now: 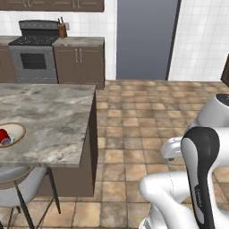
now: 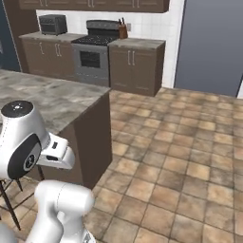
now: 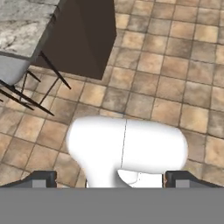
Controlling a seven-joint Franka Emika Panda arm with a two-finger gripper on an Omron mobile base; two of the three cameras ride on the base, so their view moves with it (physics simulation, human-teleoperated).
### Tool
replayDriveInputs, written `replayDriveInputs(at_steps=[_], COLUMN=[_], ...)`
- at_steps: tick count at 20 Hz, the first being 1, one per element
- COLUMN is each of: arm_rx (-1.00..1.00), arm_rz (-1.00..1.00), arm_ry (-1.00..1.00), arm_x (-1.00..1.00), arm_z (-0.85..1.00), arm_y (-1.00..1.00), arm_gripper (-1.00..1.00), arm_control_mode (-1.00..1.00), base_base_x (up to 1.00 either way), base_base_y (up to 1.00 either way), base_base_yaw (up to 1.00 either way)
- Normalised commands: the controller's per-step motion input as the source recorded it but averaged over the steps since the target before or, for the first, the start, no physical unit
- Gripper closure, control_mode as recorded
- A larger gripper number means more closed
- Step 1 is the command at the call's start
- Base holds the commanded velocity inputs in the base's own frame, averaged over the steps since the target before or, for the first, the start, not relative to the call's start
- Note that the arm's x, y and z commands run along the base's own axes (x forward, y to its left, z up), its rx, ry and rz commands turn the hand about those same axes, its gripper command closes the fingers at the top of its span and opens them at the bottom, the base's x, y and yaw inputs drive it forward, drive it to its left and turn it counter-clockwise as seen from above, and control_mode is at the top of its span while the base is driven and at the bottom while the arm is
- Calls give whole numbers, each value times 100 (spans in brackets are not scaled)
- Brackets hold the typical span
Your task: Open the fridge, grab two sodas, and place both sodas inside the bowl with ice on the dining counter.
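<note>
Hanging wide open over the tiled floor point(image 3: 175, 65), my gripper point(image 3: 110, 178) is holding nothing. Beyond, one soda point(image 1: 4, 136) is lying in the bowl point(image 1: 19, 130) at the dining counter's point(image 1: 53, 120) left edge.

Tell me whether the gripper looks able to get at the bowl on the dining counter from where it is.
Probably not yet. The open gripper points down at the floor tiles, off the dining counter's end, while the bowl sits far along its top.
</note>
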Motion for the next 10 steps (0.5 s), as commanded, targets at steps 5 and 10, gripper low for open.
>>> replayDriveInputs(at_steps=[5, 10], arm_rx=[0, 0], arm_rz=[0, 0], arm_ry=[0, 0], arm_x=[0, 0], arm_z=[0, 0], arm_y=[0, 0], arm_gripper=[-100, -100], arm_control_mode=[100, 100], base_base_x=[92, 100], base_base_y=[-91, -73], base_base_yaw=[19, 22])
